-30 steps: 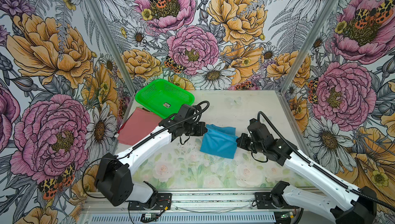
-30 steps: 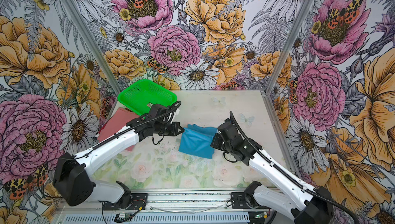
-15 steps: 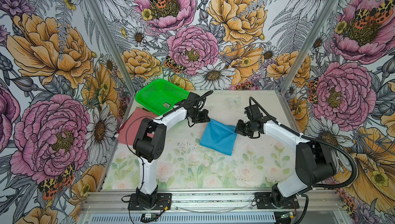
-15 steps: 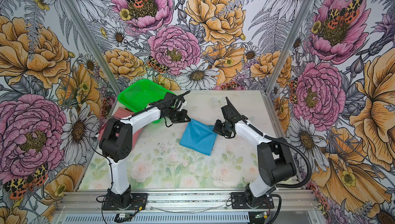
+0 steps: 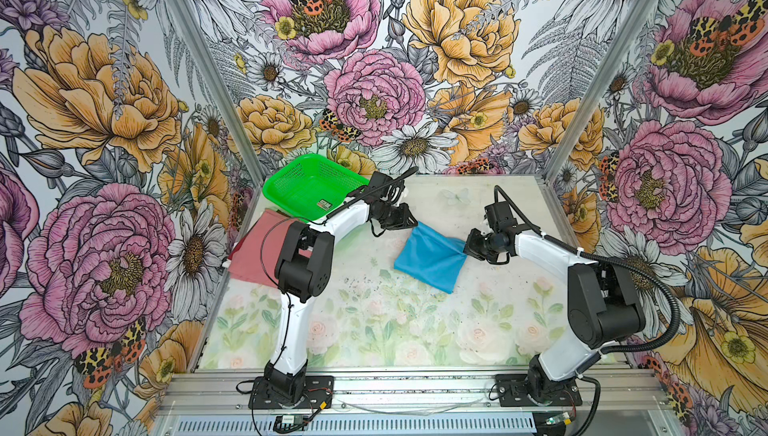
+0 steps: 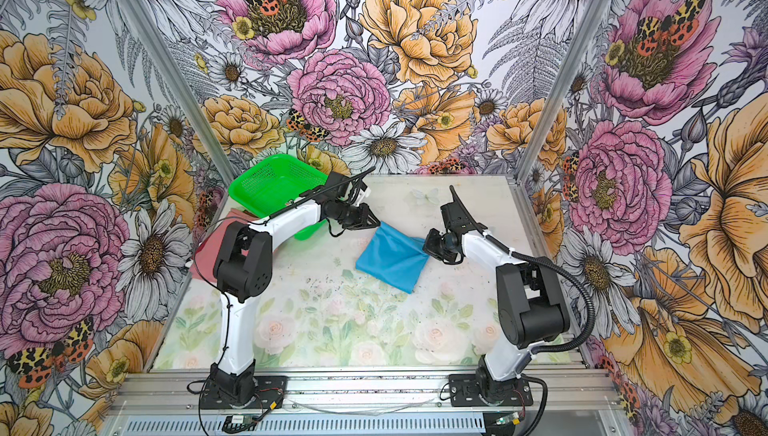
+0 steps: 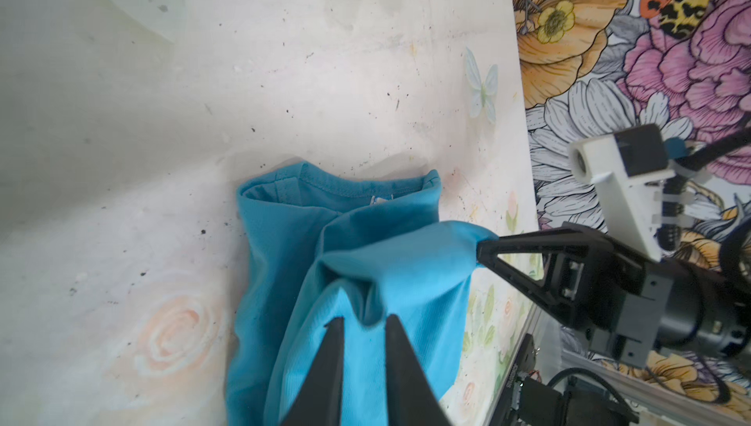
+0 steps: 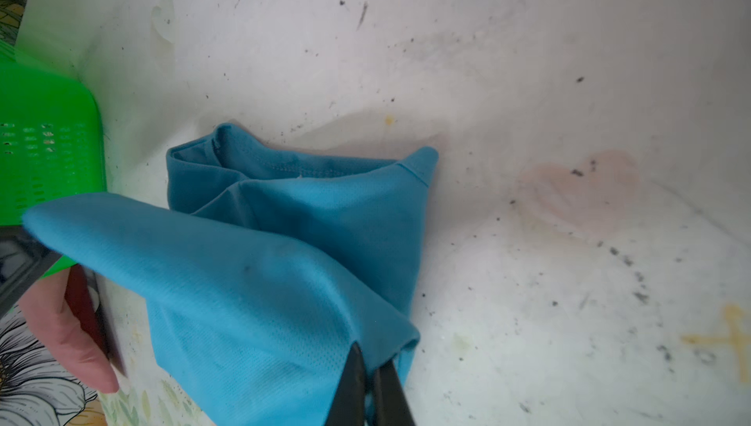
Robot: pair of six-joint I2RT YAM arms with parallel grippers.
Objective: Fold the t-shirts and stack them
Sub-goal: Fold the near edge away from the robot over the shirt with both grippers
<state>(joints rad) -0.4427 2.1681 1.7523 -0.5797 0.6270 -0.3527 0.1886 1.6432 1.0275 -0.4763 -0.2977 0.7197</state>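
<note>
Left arm [image 5: 347, 216] up at the elbow and stretched forward, wrist bent inward, and the left gripper [image 7: 363, 322] points down with its jaws parted, a clear gap between the tips. Right arm [image 5: 540, 246] reaches in from its side toward it, forearm low. The right gripper [image 5: 466, 246] has its jaws pinched almost together on a corner of the blue t-shirt [image 5: 428, 257].
</note>
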